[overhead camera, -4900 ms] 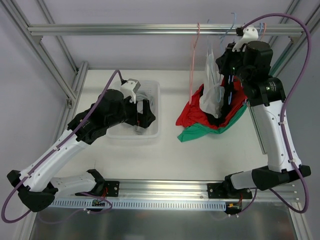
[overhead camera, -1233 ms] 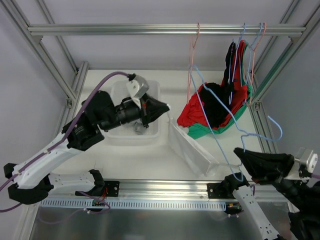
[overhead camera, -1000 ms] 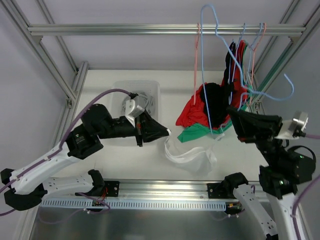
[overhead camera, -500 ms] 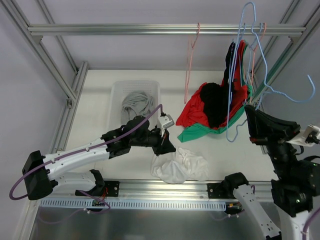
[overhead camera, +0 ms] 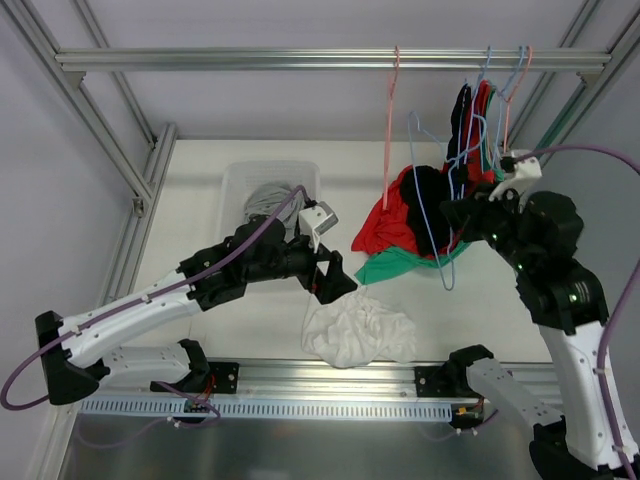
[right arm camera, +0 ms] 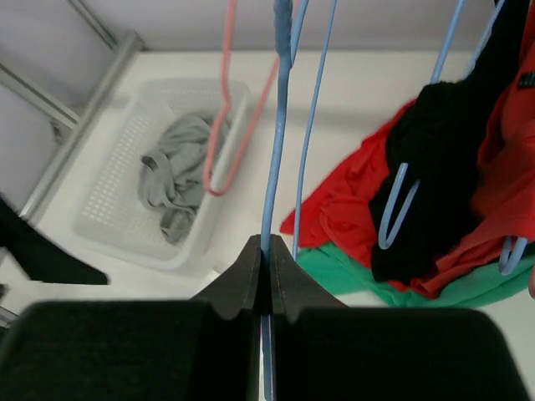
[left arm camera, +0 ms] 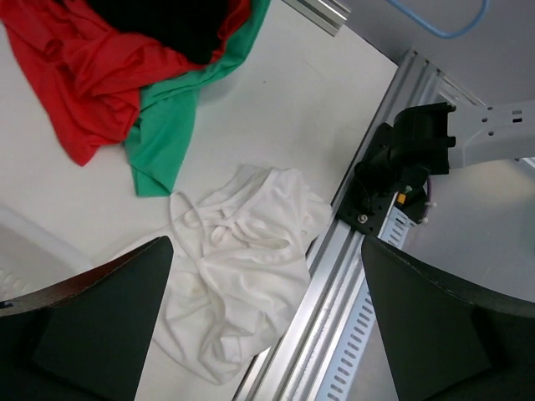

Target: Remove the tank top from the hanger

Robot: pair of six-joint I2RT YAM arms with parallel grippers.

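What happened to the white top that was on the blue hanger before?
The white top came off the blue hanger and now lies crumpled near the table front edge. The left end effector let it go and hangs open above it. The right end effector keeps pinching the bare hanger. The colored clothes pile and basket stayed put.

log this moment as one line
left gripper open above white tank top | right gripper shut on blue hanger | white tank top off blue hanger

Each arm pairs white links, black joints and a purple cable.
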